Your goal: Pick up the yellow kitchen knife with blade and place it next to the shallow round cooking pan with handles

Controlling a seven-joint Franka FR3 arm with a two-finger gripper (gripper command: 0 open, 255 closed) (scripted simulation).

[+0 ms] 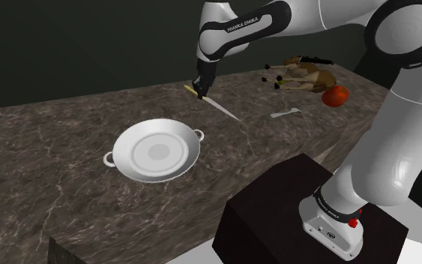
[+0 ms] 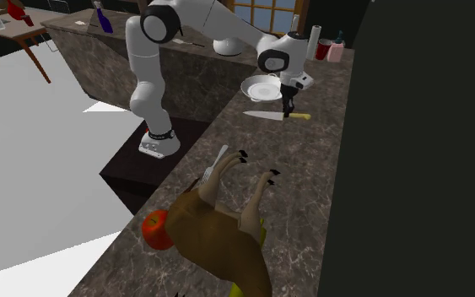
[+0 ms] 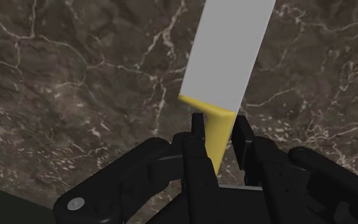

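My black gripper (image 3: 218, 130) is shut on the yellow handle of the kitchen knife (image 3: 225, 63), whose grey blade sticks out past the fingers over the dark marble counter. In the shoulder view the gripper (image 1: 197, 88) holds the knife (image 1: 215, 103) above the counter, blade slanting down toward that view's right. The white shallow round pan (image 1: 157, 151) with two small handles lies on the counter below and to the left of the knife. In the second exterior view the gripper (image 2: 288, 108) carries the knife (image 2: 276, 115) level, just in front of the pan (image 2: 259, 87).
A brown roast-bird-like object (image 1: 306, 75), a red tomato (image 1: 335, 95) and a white fork (image 1: 285, 114) lie at the counter's far right in the shoulder view. The black stand (image 1: 306, 217) sits at lower right. A dark wall runs behind the counter.
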